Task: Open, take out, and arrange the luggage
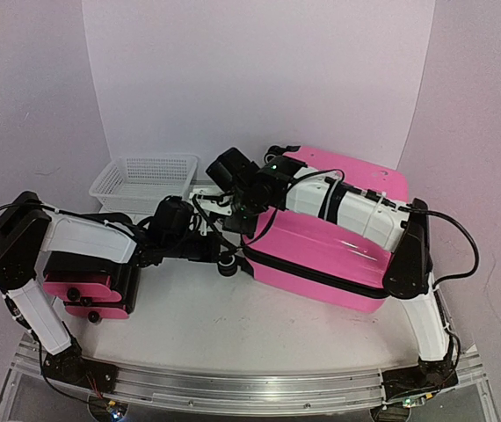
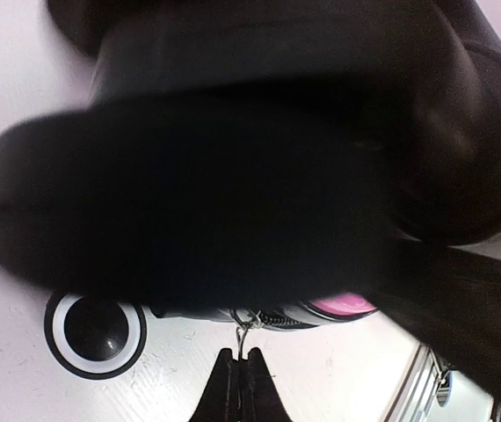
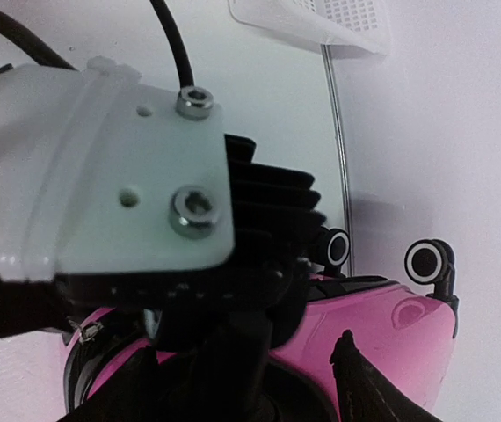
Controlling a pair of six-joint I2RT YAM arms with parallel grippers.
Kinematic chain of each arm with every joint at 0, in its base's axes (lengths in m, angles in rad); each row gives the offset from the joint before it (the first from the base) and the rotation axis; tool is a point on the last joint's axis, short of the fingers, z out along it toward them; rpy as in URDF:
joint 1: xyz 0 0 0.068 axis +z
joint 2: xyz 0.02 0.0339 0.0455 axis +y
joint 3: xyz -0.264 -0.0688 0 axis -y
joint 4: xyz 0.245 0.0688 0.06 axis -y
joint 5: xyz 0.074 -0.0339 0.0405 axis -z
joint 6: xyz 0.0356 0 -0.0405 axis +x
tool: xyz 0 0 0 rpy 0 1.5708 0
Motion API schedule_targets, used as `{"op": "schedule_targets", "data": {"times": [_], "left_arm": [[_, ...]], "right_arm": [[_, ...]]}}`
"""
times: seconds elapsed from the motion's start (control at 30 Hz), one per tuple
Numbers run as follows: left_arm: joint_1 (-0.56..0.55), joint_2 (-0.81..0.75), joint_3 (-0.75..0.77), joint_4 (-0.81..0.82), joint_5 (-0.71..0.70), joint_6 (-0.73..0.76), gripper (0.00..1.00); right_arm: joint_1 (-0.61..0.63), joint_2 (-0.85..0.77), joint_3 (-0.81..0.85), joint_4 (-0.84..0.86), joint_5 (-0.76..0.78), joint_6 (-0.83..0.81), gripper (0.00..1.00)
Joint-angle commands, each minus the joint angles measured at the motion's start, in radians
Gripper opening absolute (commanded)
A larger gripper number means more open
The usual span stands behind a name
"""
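Observation:
The pink suitcase (image 1: 321,242) lies flat on the table, right of centre, with its black zipper trim facing front. My left gripper (image 1: 220,253) is at its left corner beside a black wheel (image 1: 228,265). In the left wrist view the gripper (image 2: 239,362) is shut on the thin wire zipper pull (image 2: 243,338), under the dark zipper edge and a strip of pink shell (image 2: 343,305). My right gripper (image 1: 235,204) hovers over the same end of the suitcase. In the right wrist view its jaws stand apart over the pink shell (image 3: 391,325), with both fingers (image 3: 360,382) visible.
A white mesh basket (image 1: 145,180) stands at the back left. A smaller pink and black case (image 1: 83,290) lies under my left arm. My left arm's white wrist (image 3: 101,176) blocks much of the right wrist view. Two wheels (image 3: 428,259) stick out at the suitcase's end.

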Motion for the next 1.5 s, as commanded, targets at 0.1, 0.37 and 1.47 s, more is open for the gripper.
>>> {"op": "schedule_targets", "data": {"times": [0.1, 0.37, 1.47], "left_arm": [[0.048, -0.016, -0.045, -0.007, 0.033, -0.084, 0.00], [0.129, 0.044, -0.051, 0.075, 0.155, -0.164, 0.00], [0.257, 0.247, 0.144, 0.107, 0.147, 0.121, 0.00]], "right_arm": [[-0.021, 0.023, -0.001, 0.062, 0.035, 0.022, 0.77], [-0.058, 0.002, -0.044, 0.079, -0.013, 0.058, 0.66], [-0.237, -0.093, -0.082, -0.279, -0.860, 0.082, 0.00]]}}
